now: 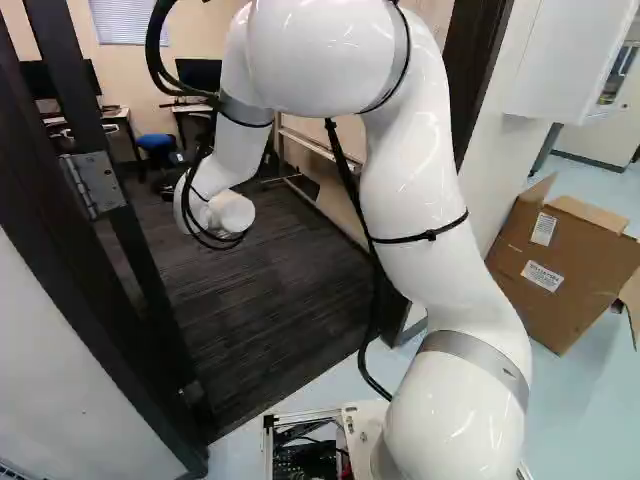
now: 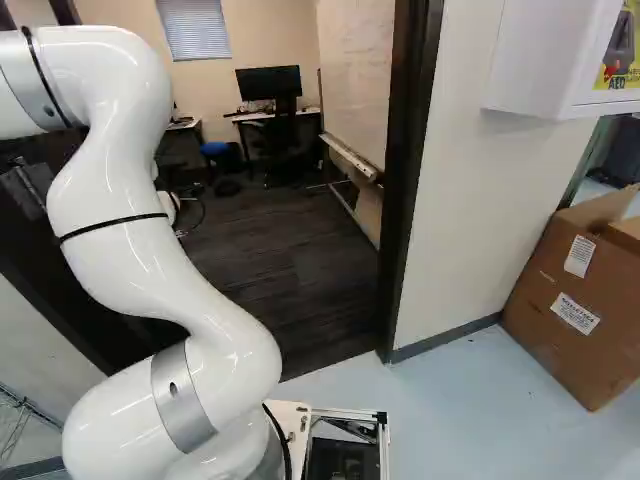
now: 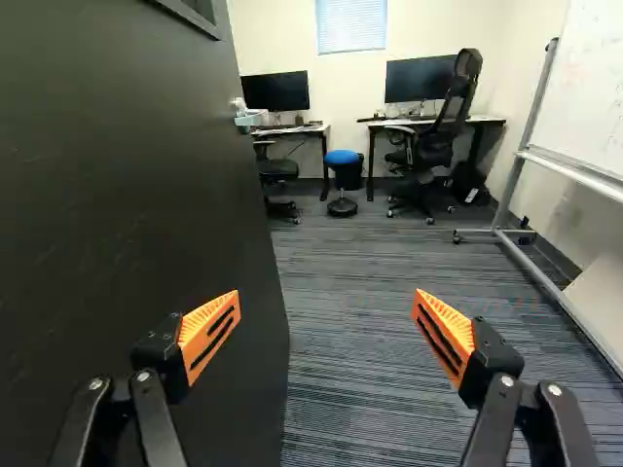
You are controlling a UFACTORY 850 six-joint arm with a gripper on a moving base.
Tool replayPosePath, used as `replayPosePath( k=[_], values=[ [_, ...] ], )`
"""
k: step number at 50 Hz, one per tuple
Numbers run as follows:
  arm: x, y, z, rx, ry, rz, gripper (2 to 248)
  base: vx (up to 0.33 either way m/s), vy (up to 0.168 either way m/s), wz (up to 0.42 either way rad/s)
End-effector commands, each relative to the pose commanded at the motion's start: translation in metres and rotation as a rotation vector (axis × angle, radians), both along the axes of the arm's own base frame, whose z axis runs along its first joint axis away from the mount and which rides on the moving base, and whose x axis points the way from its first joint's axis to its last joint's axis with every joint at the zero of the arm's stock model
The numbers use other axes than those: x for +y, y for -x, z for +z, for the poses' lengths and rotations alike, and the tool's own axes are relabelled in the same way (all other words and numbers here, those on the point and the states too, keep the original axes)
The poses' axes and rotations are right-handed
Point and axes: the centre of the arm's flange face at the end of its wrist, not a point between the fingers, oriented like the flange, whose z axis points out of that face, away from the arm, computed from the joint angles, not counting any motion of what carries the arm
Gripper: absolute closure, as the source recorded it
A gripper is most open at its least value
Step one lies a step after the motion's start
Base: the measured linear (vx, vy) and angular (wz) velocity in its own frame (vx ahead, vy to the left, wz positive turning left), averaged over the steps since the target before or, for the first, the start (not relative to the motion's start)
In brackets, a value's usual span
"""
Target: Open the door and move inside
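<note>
The dark door (image 3: 146, 214) stands swung inward, its face running along one side of the gripper in the wrist view. My gripper (image 3: 326, 300) is open, its orange-padded fingers wide apart with nothing between them; one finger is in front of the door panel, and whether they touch I cannot tell. Past the door's edge the room's dark carpet (image 3: 360, 292) shows. In the left base view a metal hinge (image 1: 92, 185) sits on the dark door side, and my arm reaches through the open doorway; the gripper itself is hidden there.
The doorway's other post (image 2: 408, 180) meets a white wall (image 2: 470, 200). A cardboard box (image 2: 575, 300) and a wall cabinet (image 2: 550, 60) are farther right. Inside stand a whiteboard on a wheeled frame (image 3: 574, 170), desks with monitors, office chairs (image 3: 428, 156) and a blue-topped stool (image 3: 342, 158).
</note>
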Motion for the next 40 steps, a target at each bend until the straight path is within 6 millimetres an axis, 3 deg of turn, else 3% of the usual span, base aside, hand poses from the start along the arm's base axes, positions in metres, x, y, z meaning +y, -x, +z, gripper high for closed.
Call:
replayPosePath(
  k=[16,40],
  values=[
    [-0.027,-0.001,0.002,0.009,0.007,-0.035,3,0.0,0.0,0.0],
    [-0.043,0.0,0.005,0.011,0.012,-0.052,3,0.0,0.0,0.0]
  ],
)
